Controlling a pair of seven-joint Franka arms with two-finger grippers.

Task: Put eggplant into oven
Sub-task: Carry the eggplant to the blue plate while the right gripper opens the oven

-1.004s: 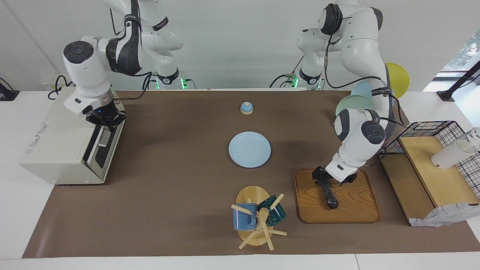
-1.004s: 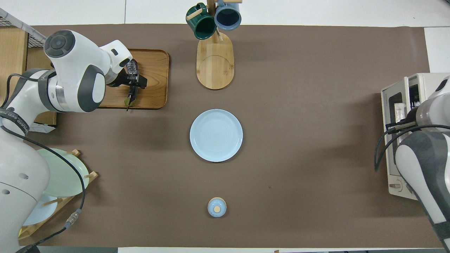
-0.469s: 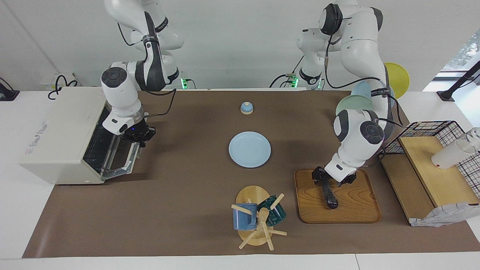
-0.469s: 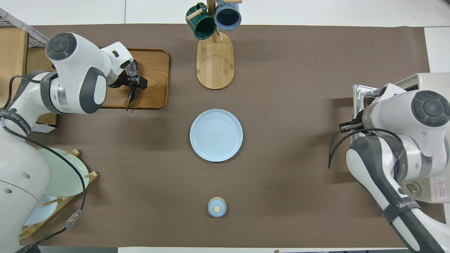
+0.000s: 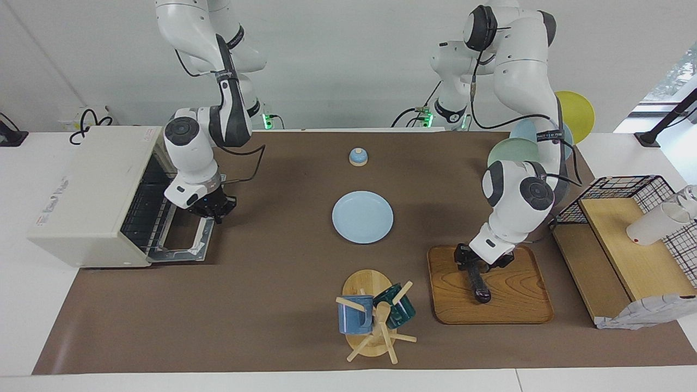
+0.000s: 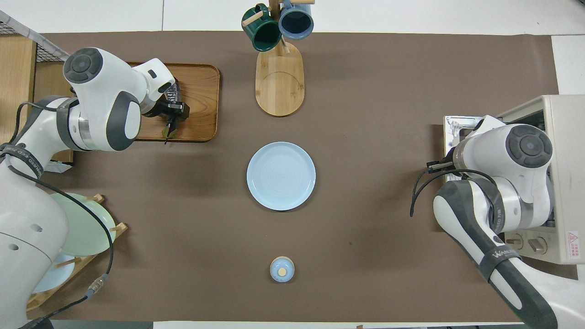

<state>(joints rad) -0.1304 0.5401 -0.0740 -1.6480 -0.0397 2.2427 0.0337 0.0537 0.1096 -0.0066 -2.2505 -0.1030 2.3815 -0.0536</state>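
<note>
The brown mat (image 5: 261,305) covers nearly the whole table, with bare stretches between the things on it. The oven (image 5: 87,196) stands at the right arm's end, its body partly off the mat's edge; its door (image 5: 182,237) lies folded flat onto the mat and the rack inside shows. The right gripper (image 5: 213,211) hangs at the door's outer edge near the handle; whether its fingers grip anything I cannot tell. Open mat runs from the door to the plate (image 5: 362,216) at the middle. The tray (image 5: 490,286) lies toward the left arm's end, beside the mug rack (image 5: 373,316) near the mat's edge farthest from the robots. The eggplant (image 5: 478,284) lies on the tray, and the left gripper (image 5: 472,262) is closing around its end nearer the robots. A small bell (image 5: 358,157) sits nearer the robots than the plate.
</note>
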